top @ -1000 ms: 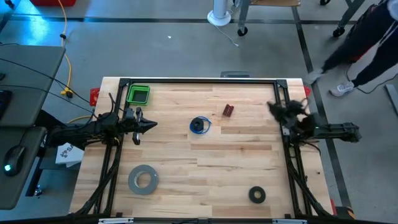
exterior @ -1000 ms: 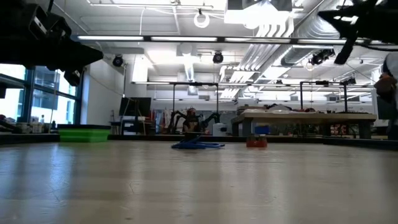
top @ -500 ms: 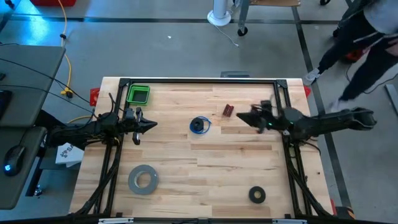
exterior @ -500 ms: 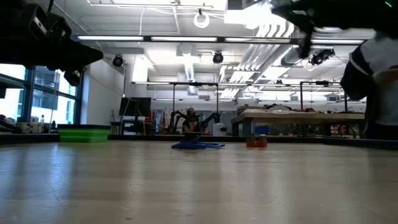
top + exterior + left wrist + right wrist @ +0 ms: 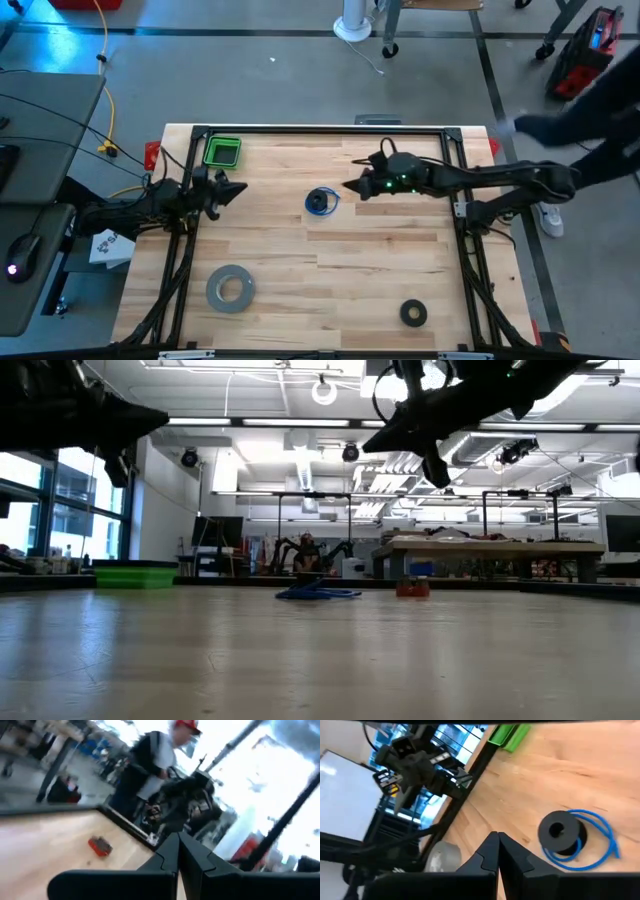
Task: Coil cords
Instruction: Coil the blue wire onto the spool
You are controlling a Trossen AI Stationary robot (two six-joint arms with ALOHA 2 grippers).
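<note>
1. High view: blue cord (image 5: pixel 322 201) with its black spool (image 5: pixel 316 202) lies mid-worktop (image 5: pixel 330 290), loose loop round the spool, nothing touching it. Right hand (image 5: pixel 352 187) reaches in from the right, tip just beside the cord on its right, fingers closed, empty. Left hand (image 5: pixel 238 189) is parked at the left edge near the green bin (image 5: pixel 222 152), also closed and empty. Grey tape roll (image 5: pixel 230 287) and black ring (image 5: pixel 413 313) sit at the near side, well apart from the cord. The small red item is hidden under the right arm here.

2. Low view: cord (image 5: pixel 318 592) lies flat on the worktop at the far middle, red item (image 5: pixel 412 589) to its right. Right hand (image 5: pixel 375 444) hangs high above, not down at cord level. Left arm is only a dark shape at the top left corner.

3. Left wrist view: own fingers (image 5: pixel 170 854) pressed together, tips meeting. Red item (image 5: pixel 100 845) on the worktop beyond. Heavy blur; cord not in frame; a person stands behind the far edge.

4. Right wrist view: fingers (image 5: pixel 491 851) shut, pointing at the spool (image 5: pixel 562 836) and the blue cord (image 5: pixel 605 830) looped round it. Left arm visible farther off.

5. Progress, my read: coiling not begun. Approach only; grasp and winding all remain. Can't tell how much cord is already on the spool.
</note>
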